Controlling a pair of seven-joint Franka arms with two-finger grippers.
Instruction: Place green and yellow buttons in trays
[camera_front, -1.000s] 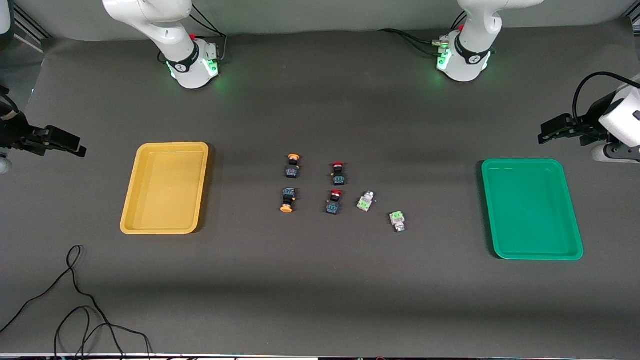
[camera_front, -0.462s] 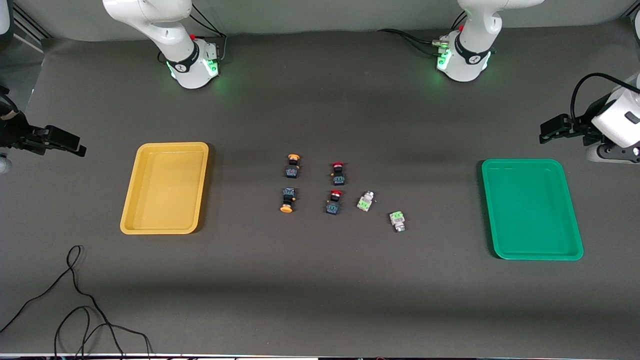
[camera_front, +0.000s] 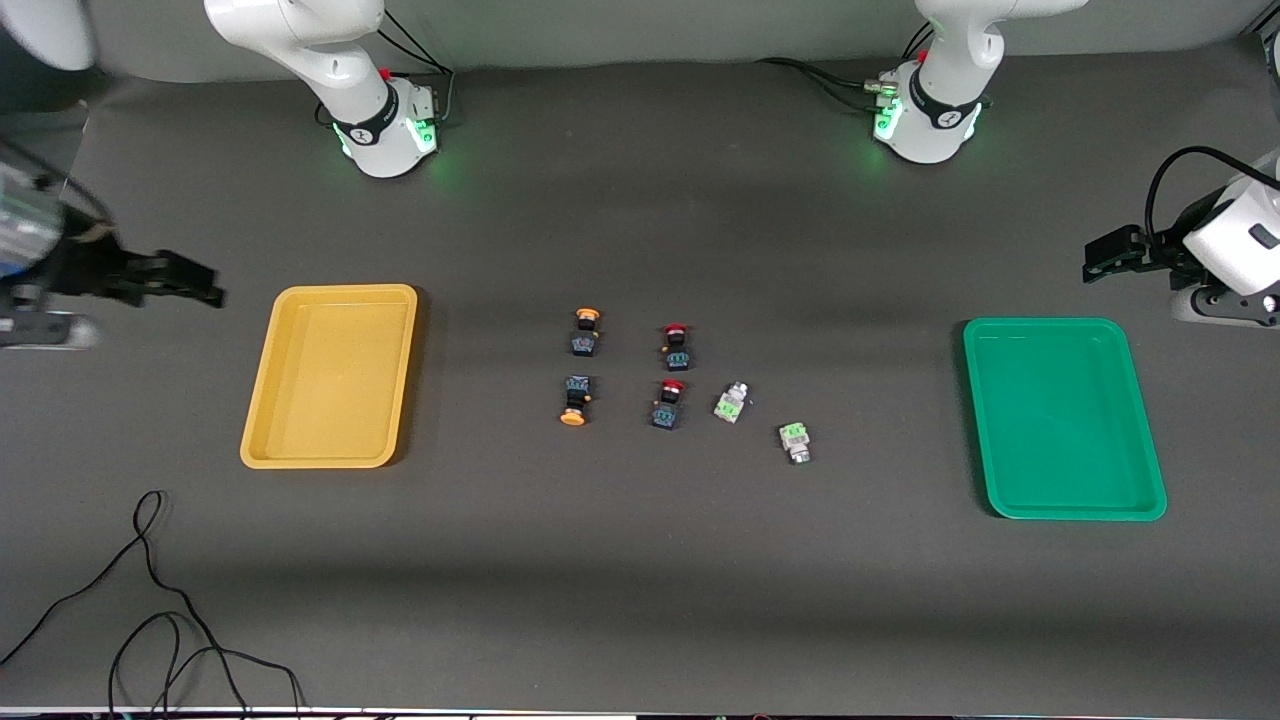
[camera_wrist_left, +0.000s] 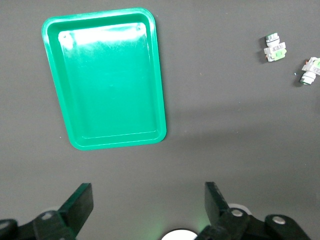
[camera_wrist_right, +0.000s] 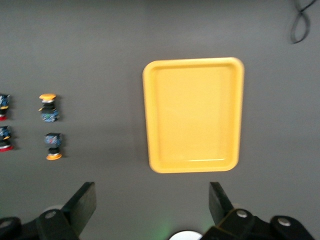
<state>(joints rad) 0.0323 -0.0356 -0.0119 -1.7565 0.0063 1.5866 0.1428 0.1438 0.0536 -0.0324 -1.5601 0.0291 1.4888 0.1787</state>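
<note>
Glossy plastic trays (camera_front: 1000, 420), matt tabletop (camera_front: 640, 600)

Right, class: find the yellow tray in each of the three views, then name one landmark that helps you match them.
Front view: the yellow tray lies toward the right arm's end of the table, beside the button cluster.
Left wrist view: not in it; only the green tray shows.
Right wrist view: the yellow tray fills the middle.
Shared landmark: the two yellow-capped buttons beside it, in the front and right wrist views.

Dark grey table cover (camera_front: 640, 580), loose black cable (camera_front: 150, 600), perhaps grey wall.
</note>
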